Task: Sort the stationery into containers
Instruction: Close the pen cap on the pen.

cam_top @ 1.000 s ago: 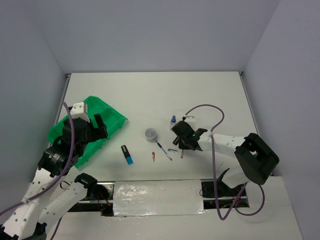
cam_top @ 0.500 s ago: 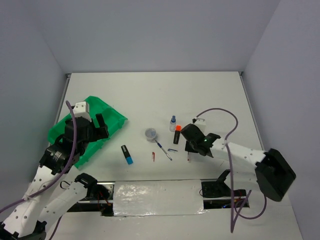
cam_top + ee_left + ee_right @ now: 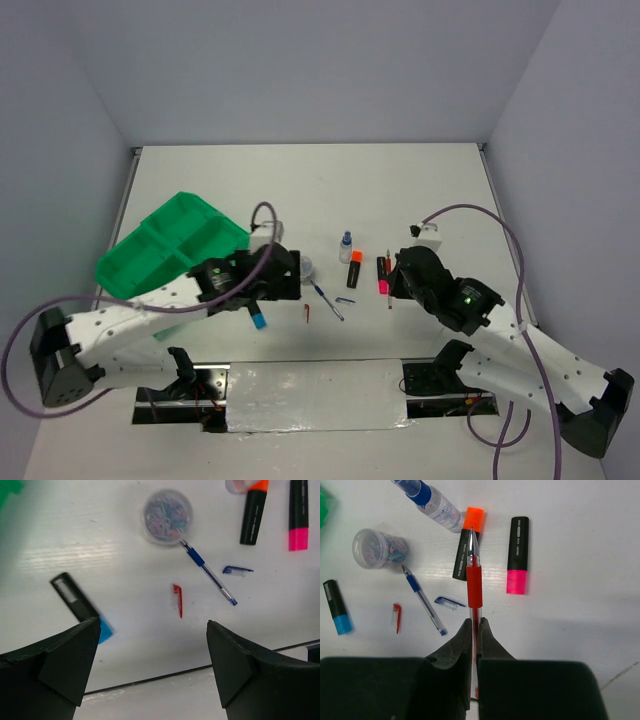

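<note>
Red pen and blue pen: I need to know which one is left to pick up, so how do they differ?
The thin red pen with a red grip is clamped by the shut right gripper; the thin blue pen with a blue grip lies loose on the white table. The red pen points straight out from the gripper; the blue pen lies slanted, one end by the round clear tub. Both are slim and uncapped.
</note>
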You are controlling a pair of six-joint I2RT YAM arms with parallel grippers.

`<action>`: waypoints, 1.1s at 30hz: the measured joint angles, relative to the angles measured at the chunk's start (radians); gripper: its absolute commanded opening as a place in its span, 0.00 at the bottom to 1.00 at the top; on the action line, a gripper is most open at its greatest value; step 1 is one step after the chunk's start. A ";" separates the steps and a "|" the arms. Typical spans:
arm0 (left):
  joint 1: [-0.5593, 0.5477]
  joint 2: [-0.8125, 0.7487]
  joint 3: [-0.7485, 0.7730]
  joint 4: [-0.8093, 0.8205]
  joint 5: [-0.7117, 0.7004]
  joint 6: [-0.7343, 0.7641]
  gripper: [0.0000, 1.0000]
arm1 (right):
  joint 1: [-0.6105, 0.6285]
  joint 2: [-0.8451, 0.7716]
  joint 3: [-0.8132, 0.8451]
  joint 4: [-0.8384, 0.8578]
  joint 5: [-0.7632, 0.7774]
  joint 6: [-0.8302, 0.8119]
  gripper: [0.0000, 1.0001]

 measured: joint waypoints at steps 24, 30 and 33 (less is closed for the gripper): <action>-0.150 0.572 0.131 0.074 -0.034 -0.171 0.79 | 0.016 -0.161 0.011 -0.099 -0.087 -0.089 0.00; -0.138 0.574 0.085 0.108 -0.002 -0.167 0.75 | 0.016 -0.167 0.011 -0.099 -0.091 -0.095 0.00; -0.136 0.576 0.060 0.132 0.014 -0.163 0.74 | 0.016 -0.167 0.011 -0.099 -0.095 -0.099 0.00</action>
